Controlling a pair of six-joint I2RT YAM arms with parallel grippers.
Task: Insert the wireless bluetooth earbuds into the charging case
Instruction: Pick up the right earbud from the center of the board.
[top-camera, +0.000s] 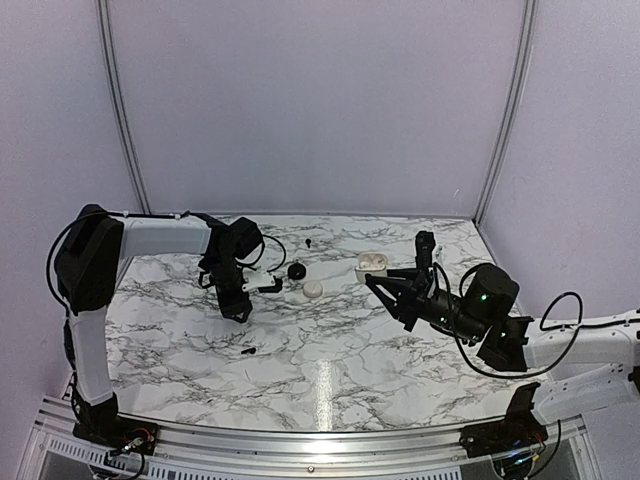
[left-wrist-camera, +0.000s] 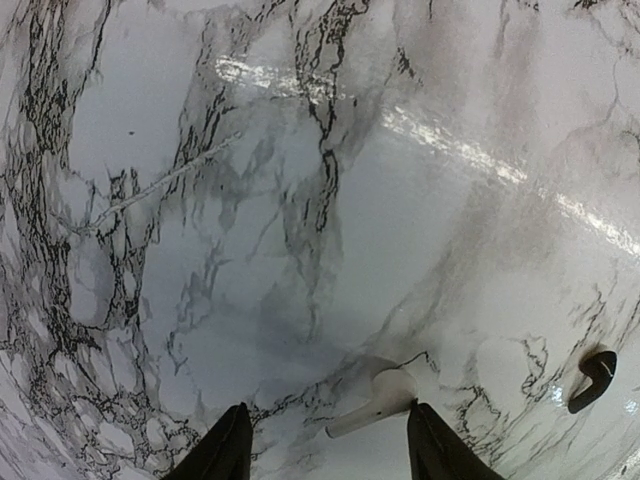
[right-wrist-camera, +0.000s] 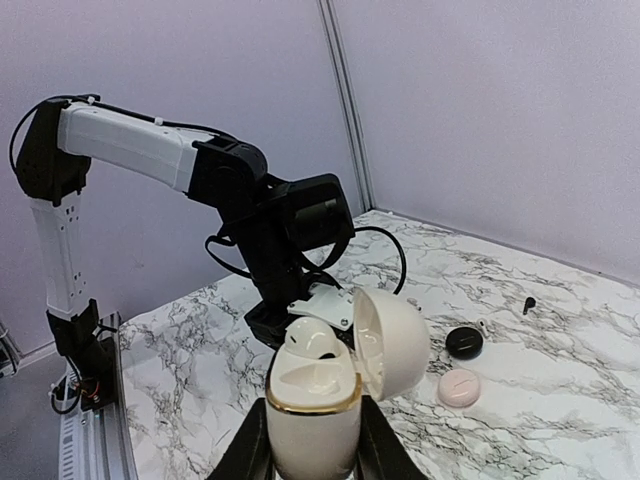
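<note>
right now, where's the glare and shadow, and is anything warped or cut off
Top external: one bright glare streak on the marble table, low and central in the frame. Left wrist: two glare bands across the table, a grey shadow mid-frame, veins bowed by the wide lens. Right wrist: the open charging case looms large, its bottom cut off by the frame edge.

Even overhead light streaks glare across the marble table (left-wrist-camera: 450, 145), with soft shadows and mild edge distortion.
</note>
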